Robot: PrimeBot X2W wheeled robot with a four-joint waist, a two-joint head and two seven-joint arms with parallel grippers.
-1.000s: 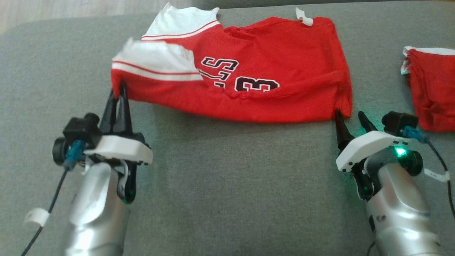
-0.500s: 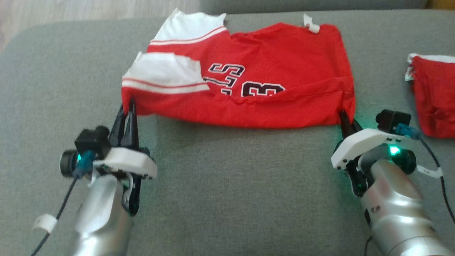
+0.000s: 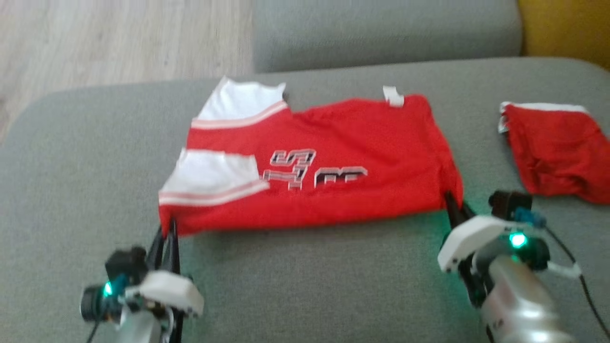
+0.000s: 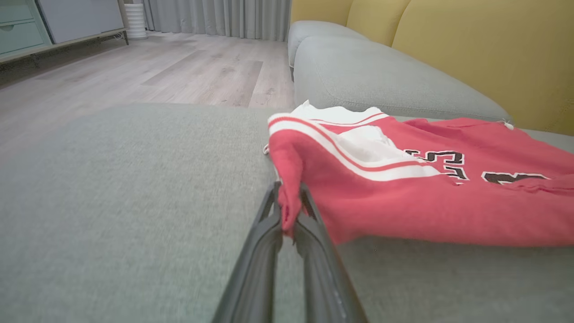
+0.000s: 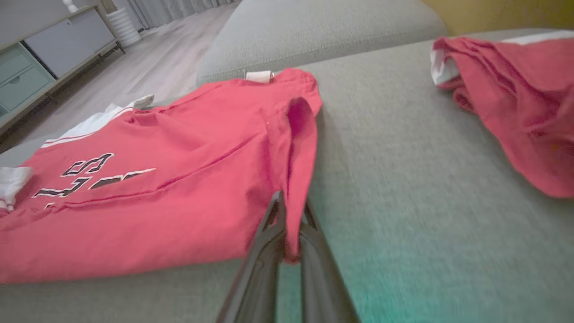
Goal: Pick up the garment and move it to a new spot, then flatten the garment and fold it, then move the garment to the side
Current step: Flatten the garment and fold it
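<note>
Nearer than the red jersey (image 3: 333,190), the grey seat cushion (image 3: 310,286) lies bare along the jersey's whole near edge, open to passage. Left of the jersey the cushion is bare out to its rounded edge, with wooden floor (image 3: 119,43) past it. Right of the jersey, a strip of bare cushion parts it from a second red garment (image 3: 557,152). Beyond the jersey's far edge rise another grey cushion (image 3: 381,33) and a yellow backrest (image 3: 567,28).

Only readable bit: black, white-edged print on the red garment (image 4: 403,211), an S plus a half-folded number, up and right of the left gripper (image 4: 289,197) fingers.
</note>
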